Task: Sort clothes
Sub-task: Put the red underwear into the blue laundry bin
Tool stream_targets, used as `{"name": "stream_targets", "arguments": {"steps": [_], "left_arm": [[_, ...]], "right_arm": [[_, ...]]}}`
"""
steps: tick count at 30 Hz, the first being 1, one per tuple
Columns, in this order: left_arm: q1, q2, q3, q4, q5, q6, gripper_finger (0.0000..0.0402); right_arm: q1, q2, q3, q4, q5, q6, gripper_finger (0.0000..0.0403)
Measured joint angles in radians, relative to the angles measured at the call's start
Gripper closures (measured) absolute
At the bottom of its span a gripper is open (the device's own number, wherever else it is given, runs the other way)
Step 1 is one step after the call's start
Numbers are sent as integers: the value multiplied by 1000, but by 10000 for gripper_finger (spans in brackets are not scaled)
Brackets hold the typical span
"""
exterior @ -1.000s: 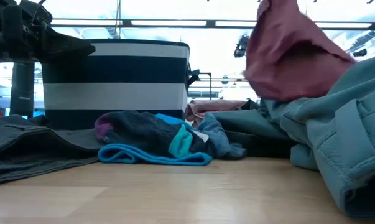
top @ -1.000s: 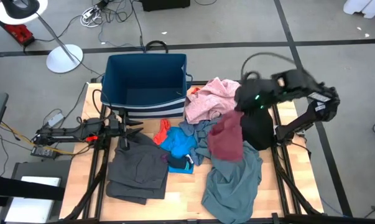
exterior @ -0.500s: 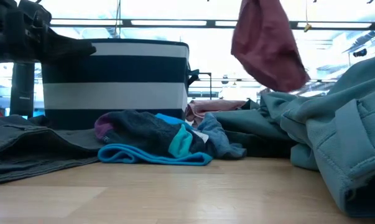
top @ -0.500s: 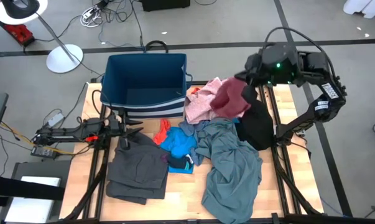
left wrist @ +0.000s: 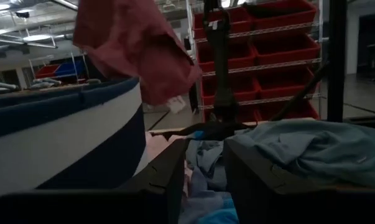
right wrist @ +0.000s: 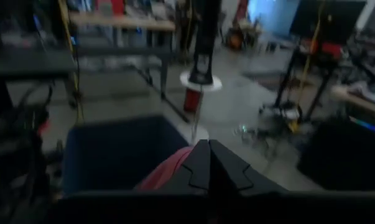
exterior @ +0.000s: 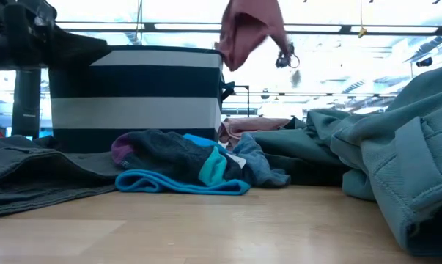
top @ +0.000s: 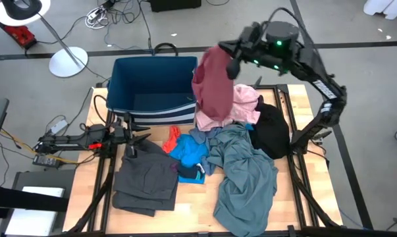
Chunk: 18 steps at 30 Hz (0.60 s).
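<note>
High view: right gripper (top: pixel 219 51) raised beside the bin (top: pixel 152 72) rim, maroon garment (top: pixel 213 89) hanging from it over the bin's right edge and the pink garment (top: pixel 245 100). Low view shows the maroon cloth aloft against the ceiling by the bin's top right corner — no right jaws visible. Right wrist view: jaws pinched fully together on maroon fabric, bin below. Left gripper (top: pixel 133 137) is held above the table (top: pixel 191 204) by the dark grey garment (top: pixel 145 179); jaws parted (a narrow gap in the left wrist view), holding nothing.
</note>
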Motion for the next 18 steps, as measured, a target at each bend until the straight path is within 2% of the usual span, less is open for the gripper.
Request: {"name": "stream_targets", "arguments": {"steps": [5, 12, 15, 18], "left_arm": [[0, 0, 0, 21, 4, -49, 284], [0, 0, 0, 90, 4, -57, 284], [0, 0, 0, 103, 3, -57, 284], [0, 0, 0, 111, 3, -57, 284]], "right_arm": [[-52, 74, -1, 248, -137, 56, 403], [-112, 175, 0, 735, -356, 226, 403], [-123, 224, 0, 872, -406, 282, 403], [-129, 279, 0, 934, -418, 320, 403]]}}
